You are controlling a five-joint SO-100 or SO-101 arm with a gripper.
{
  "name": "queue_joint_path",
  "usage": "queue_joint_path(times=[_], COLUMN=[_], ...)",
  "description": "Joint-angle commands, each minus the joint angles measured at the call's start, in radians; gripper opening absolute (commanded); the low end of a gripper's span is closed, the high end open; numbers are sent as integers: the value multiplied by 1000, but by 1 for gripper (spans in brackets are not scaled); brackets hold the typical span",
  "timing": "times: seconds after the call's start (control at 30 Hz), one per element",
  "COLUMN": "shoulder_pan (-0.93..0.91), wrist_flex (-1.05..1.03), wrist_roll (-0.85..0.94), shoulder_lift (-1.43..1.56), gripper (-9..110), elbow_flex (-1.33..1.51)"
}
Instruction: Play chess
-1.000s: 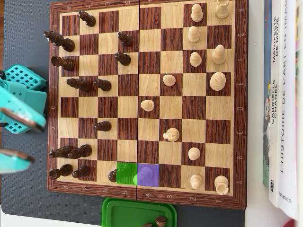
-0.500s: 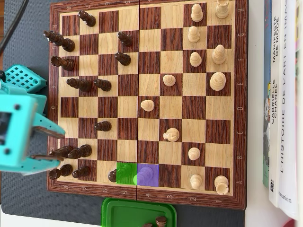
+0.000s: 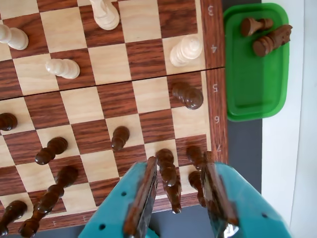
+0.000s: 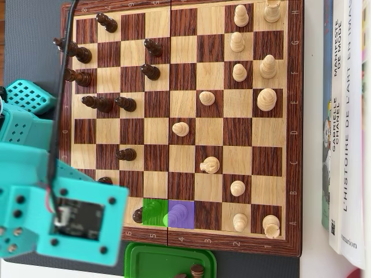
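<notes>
Chessboard [image 4: 179,124] fills most of the overhead view, and it lies on a dark mat [image 4: 35,52] on the white tabletop [image 4: 313,255]. Books [image 4: 348,127] lie past the far side of the board from the hand. Half a second ago the teal arm [image 4: 58,214] sat off the board's edge; now it has come in over the corner and hides the dark pieces there.

In the wrist view the hand [image 3: 176,191] is held wide open over that corner, holding nothing. Two dark pieces stand between its two fingers, and two more dark pieces [image 3: 197,171] stand right by the right finger [image 3: 215,191]. The board's rim [image 3: 216,99] runs just to the right of the hand, so there is little room on that side.

Ahead of the hand a dark pawn [image 3: 188,95] stands alone with bare squares around it. Past it is a light piece [image 3: 185,49]. The green tray [image 3: 255,94] lies beyond the rim, ahead and to the right, with two dark pieces [image 3: 265,34] in it.
</notes>
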State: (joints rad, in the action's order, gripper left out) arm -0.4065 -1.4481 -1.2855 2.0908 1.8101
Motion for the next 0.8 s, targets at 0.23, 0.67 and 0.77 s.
queue_joint_path(times=[0.23, 0.67, 0.77], shoulder_pan=[-37, -37, -43], wrist_flex=[-3, 6, 0], wrist_roll=[2, 23, 23], shoulder_lift=[-169, -298, -350], gripper=[14, 14, 14], elbow_flex=[-129, -199, -245])
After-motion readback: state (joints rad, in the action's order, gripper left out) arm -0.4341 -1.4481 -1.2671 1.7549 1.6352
